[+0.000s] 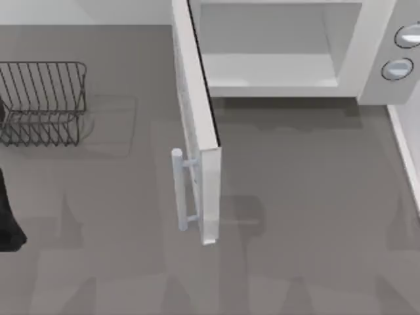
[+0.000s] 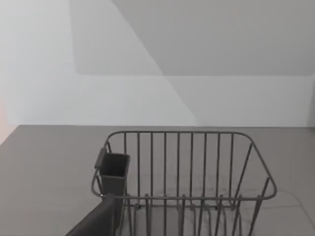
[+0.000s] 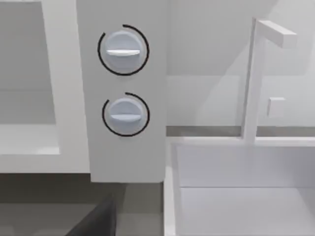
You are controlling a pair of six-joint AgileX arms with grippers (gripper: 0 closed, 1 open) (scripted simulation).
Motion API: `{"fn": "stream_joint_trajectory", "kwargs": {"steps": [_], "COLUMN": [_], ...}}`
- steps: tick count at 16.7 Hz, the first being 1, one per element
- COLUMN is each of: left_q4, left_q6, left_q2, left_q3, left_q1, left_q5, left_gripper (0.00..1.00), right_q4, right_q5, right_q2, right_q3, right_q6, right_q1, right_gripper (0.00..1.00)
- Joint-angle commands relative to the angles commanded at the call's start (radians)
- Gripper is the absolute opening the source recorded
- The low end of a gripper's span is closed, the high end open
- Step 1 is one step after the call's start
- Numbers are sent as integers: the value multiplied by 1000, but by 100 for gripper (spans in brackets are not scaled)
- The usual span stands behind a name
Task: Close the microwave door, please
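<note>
The microwave stands at the back of the table, right of the middle, with its pale cavity exposed. The microwave door stands wide open, swung out toward the table's front, and its slim grey bar handle faces left. Two round grey knobs sit on the side panel, close in front of the right wrist camera. My left arm is a dark shape at the far left edge, well apart from the door. A dark part of my right gripper shows below the knob panel.
A dark wire rack stands at the back left, with a small grey cup hung on its side. A white basin with an upright post adjoins the microwave's right side. Grey tabletop lies open in front of the door.
</note>
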Motion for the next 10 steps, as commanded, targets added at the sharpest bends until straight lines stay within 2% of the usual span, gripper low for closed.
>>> {"fn": "stream_joint_trajectory", "kwargs": {"steps": [5,10], "left_q4": [-50,-274], "left_q6": [28,158], "left_q2": [58,327], "left_q3": [35,226], "left_q1": [-20,-93], "left_q5": [19,87], "left_gripper": [100,100], "right_q4": [0,0], "right_q5": [0,0], "right_q2": [0,0], "right_q3": [0,0], "right_q6": [0,0], "right_q1": [0,0], "right_gripper": [100,100]}}
